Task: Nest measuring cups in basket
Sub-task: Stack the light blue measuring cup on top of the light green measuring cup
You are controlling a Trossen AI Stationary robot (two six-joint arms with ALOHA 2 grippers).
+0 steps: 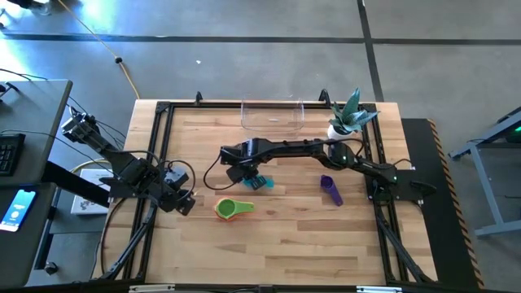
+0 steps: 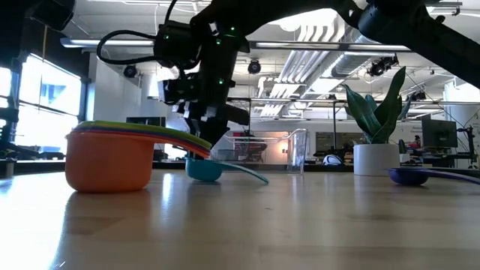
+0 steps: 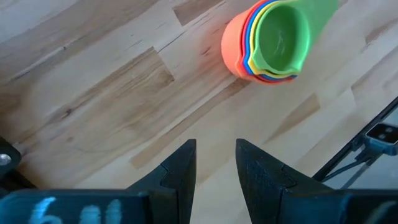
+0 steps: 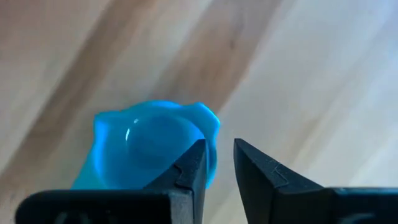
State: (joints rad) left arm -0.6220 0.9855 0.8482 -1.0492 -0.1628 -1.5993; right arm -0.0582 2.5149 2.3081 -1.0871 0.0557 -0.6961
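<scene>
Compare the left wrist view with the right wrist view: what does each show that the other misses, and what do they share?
Only the left wrist view shows the nested stack of cups, green innermost, orange outermost, lying ahead of the left gripper. Only the right wrist view shows the teal cup, beside one finger of the right gripper, with its rim showing between the fingers. Both share the bare wooden table and open fingers.

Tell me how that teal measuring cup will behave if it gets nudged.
The teal measuring cup looks like thin plastic, so probably light and quick to slide on the smooth wooden table. Its long handle sticks out sideways, so a push there would likely spin it.
</scene>
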